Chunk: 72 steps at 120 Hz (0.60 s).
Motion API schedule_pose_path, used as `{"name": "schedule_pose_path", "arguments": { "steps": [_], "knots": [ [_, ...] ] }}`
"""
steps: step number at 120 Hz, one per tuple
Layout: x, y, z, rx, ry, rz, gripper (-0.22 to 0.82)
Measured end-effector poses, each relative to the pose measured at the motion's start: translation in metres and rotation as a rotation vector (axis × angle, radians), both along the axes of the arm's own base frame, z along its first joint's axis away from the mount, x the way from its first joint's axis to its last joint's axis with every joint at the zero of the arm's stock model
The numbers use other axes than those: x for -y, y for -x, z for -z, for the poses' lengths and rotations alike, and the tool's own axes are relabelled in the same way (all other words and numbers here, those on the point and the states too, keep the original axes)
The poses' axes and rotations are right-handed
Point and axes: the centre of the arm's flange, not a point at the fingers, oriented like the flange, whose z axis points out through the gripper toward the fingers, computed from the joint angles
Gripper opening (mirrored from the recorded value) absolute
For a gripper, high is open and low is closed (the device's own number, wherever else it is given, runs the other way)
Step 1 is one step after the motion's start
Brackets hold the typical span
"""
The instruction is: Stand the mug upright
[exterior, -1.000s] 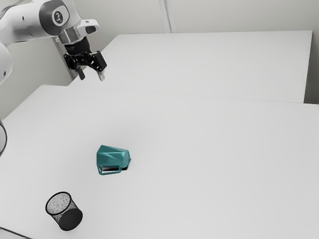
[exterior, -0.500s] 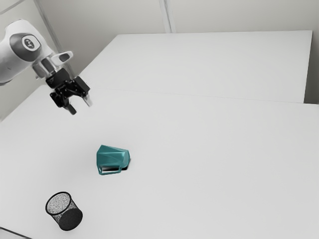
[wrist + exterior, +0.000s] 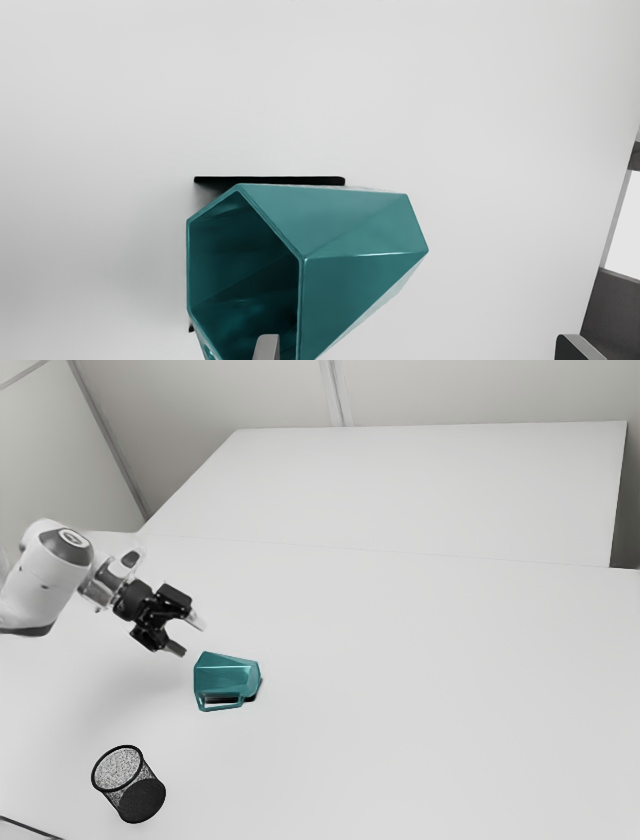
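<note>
The black gripper hangs just above and to the exterior view's left of the teal mug, tilted toward it, with its fingers spread. The faceted mug lies on its side, its handle toward the exterior view's bottom. In the wrist view the mug shows its open mouth toward the camera. The gripper has its fingertips wide apart there; one overlaps the mug's mouth in the picture, the other stands off beyond the mug's side. Whether a fingertip touches the mug cannot be told.
A black mesh cup stands on the white table, below the mug toward the exterior view's lower left. Behind lies another white surface. Dark and pale shapes stand at the wrist view's edge.
My arm has swung down and forward from the exterior view's upper left, bringing the gripper close to the mug. The mug and the mesh cup have not moved.
</note>
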Motion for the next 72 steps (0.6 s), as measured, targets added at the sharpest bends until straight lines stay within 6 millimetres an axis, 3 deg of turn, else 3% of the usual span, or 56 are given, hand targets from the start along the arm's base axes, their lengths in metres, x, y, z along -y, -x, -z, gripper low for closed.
{"name": "schedule_pose_path", "arguments": {
  "steps": [45, 72],
  "knots": [
    [0.004, 0.011, 0.043, 0.05, 0.061, -0.003, 0.6],
    [0.015, 0.015, 0.051, 0.079, 0.134, -0.005, 0.6]
  ]
}}
